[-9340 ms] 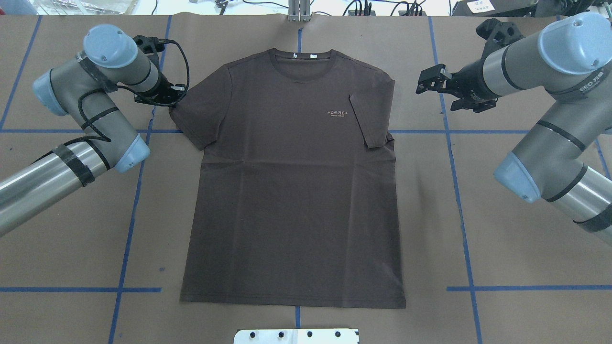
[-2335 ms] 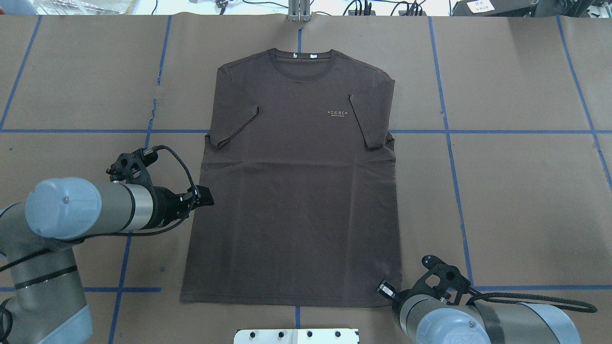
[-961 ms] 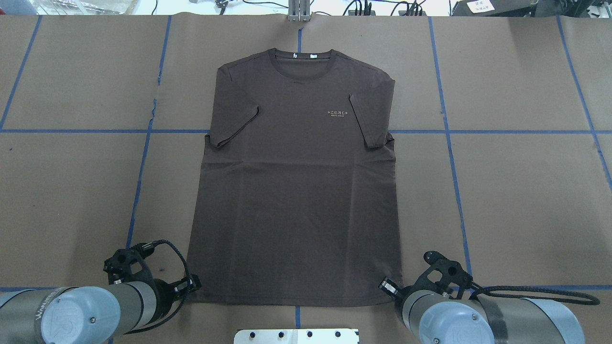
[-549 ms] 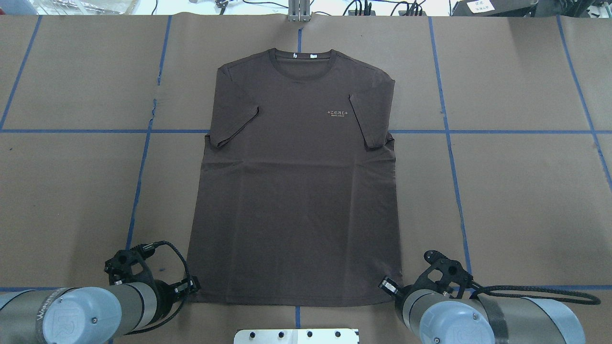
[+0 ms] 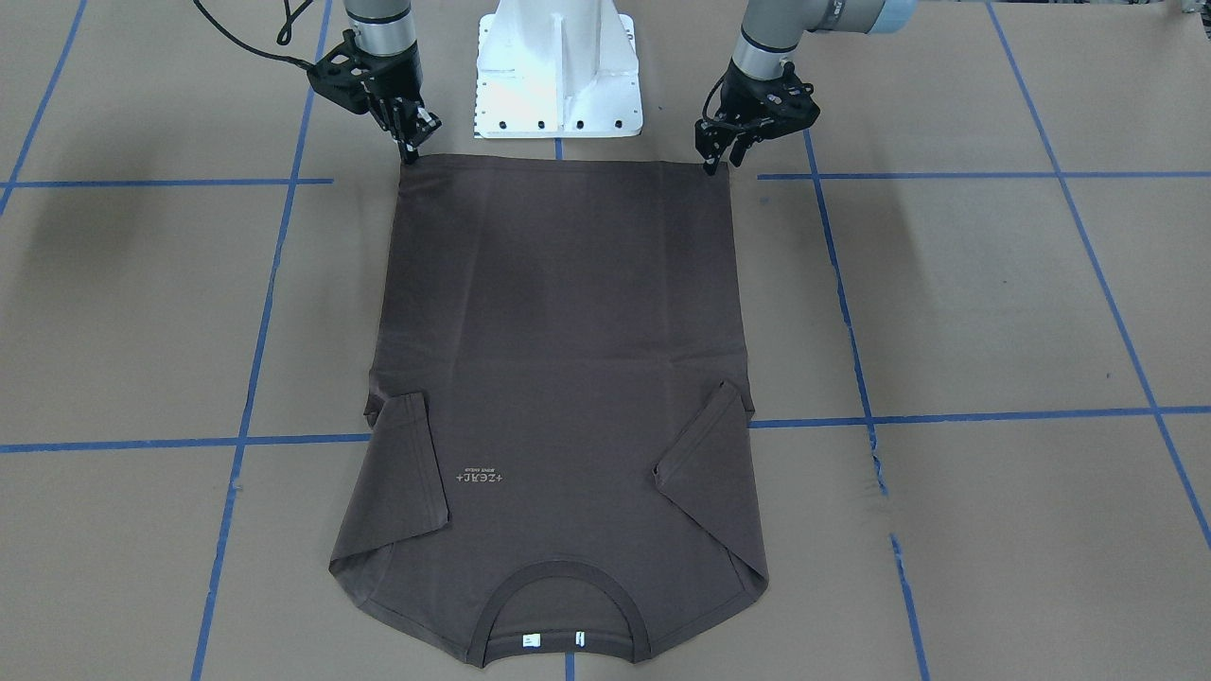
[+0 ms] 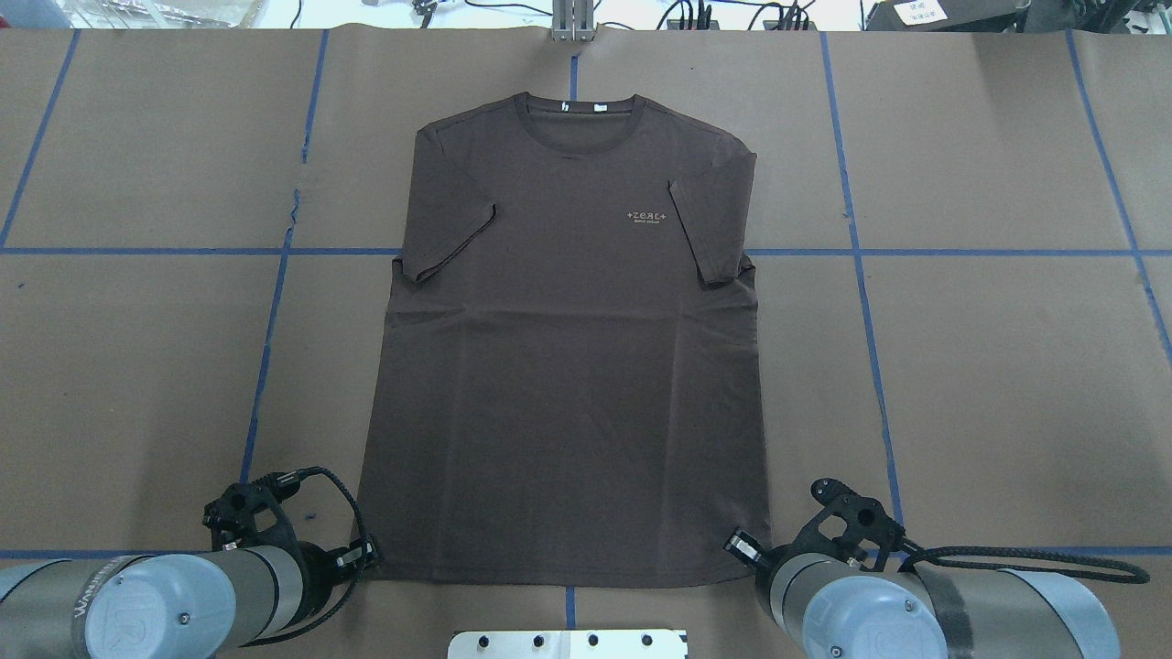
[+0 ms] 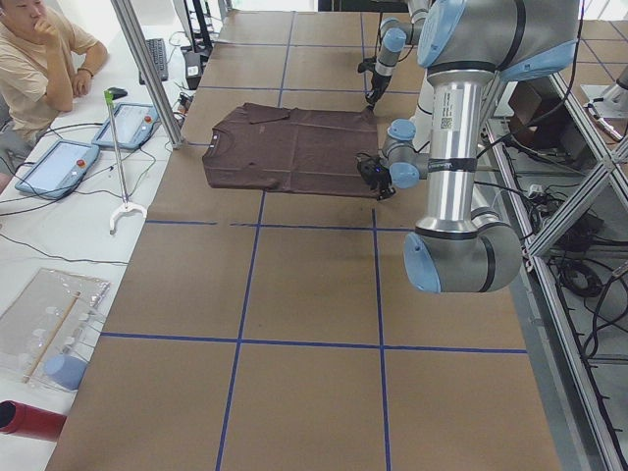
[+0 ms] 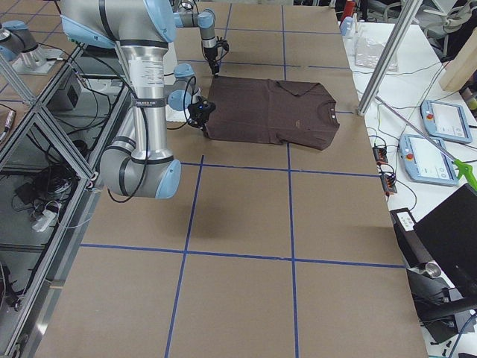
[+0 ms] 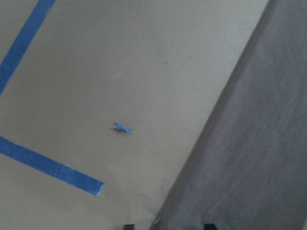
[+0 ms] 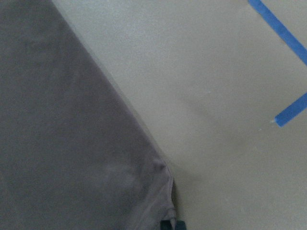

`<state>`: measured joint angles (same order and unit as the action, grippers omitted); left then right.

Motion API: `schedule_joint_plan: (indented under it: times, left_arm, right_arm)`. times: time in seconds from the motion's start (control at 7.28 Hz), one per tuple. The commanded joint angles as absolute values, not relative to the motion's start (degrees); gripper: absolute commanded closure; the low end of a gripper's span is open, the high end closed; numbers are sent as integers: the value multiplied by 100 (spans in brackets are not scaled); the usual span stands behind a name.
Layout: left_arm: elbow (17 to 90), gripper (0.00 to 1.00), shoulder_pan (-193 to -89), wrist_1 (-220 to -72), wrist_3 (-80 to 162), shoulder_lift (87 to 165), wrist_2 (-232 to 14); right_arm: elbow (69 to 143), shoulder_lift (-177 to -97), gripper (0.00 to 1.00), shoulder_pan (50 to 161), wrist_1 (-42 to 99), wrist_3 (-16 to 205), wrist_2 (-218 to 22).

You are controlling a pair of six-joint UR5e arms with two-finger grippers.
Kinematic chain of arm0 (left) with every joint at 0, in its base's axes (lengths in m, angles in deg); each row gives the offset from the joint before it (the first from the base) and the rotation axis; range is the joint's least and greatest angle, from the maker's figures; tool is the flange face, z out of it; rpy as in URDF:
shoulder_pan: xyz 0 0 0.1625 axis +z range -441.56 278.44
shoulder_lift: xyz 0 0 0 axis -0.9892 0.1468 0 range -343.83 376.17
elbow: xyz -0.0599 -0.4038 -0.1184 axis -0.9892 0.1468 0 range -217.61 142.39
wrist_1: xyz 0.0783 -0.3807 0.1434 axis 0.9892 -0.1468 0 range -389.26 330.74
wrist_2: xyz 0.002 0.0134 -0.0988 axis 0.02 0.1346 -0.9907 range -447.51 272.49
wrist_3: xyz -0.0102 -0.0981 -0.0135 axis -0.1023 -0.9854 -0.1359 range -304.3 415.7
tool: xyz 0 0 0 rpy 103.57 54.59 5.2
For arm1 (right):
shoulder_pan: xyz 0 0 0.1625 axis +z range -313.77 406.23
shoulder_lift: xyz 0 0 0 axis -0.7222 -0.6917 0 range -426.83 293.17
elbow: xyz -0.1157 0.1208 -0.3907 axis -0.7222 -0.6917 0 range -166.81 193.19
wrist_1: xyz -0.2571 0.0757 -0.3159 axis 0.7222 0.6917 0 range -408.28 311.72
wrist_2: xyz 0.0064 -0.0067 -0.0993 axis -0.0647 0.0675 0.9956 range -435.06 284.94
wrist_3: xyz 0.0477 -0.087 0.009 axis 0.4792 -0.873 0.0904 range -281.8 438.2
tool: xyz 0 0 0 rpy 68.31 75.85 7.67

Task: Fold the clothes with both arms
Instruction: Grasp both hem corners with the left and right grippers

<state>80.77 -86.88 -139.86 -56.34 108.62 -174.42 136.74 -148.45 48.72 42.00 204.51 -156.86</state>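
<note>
The dark brown T-shirt (image 6: 568, 366) lies flat on the brown paper, both sleeves folded inward and its collar (image 5: 558, 605) at the far end from the robot's base. My left gripper (image 6: 369, 556) sits at the near-left hem corner. In the left wrist view its fingertips (image 9: 128, 226) stand apart, open, straddling the shirt's edge (image 9: 259, 143). My right gripper (image 6: 740, 549) is at the near-right hem corner, and the right wrist view shows it (image 10: 172, 224) shut on the puckered corner of cloth (image 10: 163, 191). In the front-facing view the left gripper (image 5: 710, 163) and right gripper (image 5: 409, 151) both touch the hem line.
The white base plate (image 5: 558, 66) stands just behind the hem, between the two arms. Blue tape lines (image 6: 265, 348) cross the paper. Beside the table's far end a person (image 7: 39, 59) sits by two tablets (image 7: 59, 162), and a metal pole (image 7: 147, 69) rises there.
The left arm folded the left sleeve inward, and both arms then came down to the hem corners. In the last second the left gripper crept slightly toward the base; the right stayed put.
</note>
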Motion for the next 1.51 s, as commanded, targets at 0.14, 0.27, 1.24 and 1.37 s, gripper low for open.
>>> schedule_joint_plan:
  times: [0.14, 0.27, 1.24, 1.37]
  left_arm:
    - [8051, 46, -8666, -13983, -5627, 10881, -17452]
    - [8043, 50, -8657, -13983, -5627, 10881, -17452]
    - [9319, 100, -8605, -13013, -5680, 10925, -17818]
    - [9717, 100, -8378, -12633, -5767, 10925, -18091]
  right_arm:
    - [13676, -14848, 100, 4869, 4199, 20450, -15680]
    - [13676, -14848, 100, 4869, 4198, 20450, -15680]
    - [14218, -15031, 100, 4783, 4216, 20441, -15715]
    - [14569, -15224, 100, 4590, 4216, 20450, -15715]
